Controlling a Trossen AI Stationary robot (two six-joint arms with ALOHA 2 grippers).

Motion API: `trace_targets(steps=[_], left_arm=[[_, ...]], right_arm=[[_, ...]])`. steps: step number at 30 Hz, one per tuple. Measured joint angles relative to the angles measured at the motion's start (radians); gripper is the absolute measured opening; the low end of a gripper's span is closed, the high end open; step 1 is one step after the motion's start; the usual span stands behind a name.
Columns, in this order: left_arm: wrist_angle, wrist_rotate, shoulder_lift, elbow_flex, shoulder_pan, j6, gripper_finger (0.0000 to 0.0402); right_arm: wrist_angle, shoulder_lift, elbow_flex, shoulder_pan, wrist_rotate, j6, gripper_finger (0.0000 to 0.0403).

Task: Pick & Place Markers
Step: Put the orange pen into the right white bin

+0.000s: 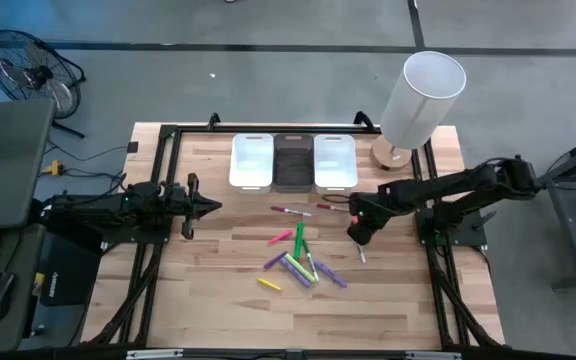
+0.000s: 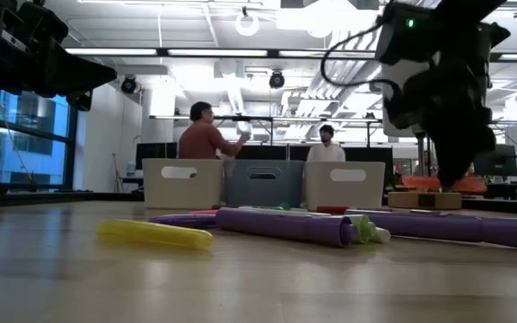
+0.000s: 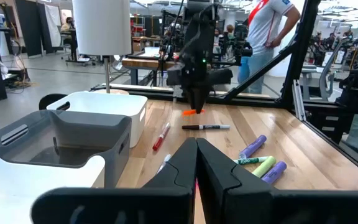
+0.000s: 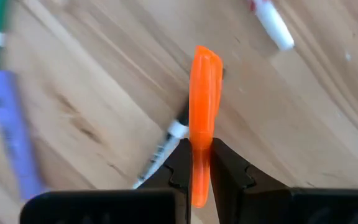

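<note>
Clearly right gripper clamps orange marker, its lower end hidden, left gripper closed.

no text, label, brand or number can be read in any view. the black-and-white marker carries dark print along its barrel, too small to make out. the same goes for the faint printing on the green marker.
</note>
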Motion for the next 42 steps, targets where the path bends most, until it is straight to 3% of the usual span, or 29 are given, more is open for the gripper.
trace_targets(steps=[15,28,34,42], left_arm=[[0.0,0.0,0.0,0.0,0.0,0.0,0.0001],[0.0,0.0,0.0,0.0,0.0,0.0,0.0001],[0.0,0.0,0.0,0.0,0.0,0.0,0.0001],[0.0,0.0,0.0,0.0,0.0,0.0,0.0001]], right_arm=[[0.244,-0.119,0.001,0.0,0.019,0.041,0.0026],[0.458,-0.187,0.002,0.0,0.207,-0.102,0.0026],[0.592,-0.208,0.002,0.0,0.194,-0.217,0.0026],[0.711,-0.248,0.002,0.0,0.098,-0.39,0.0027]])
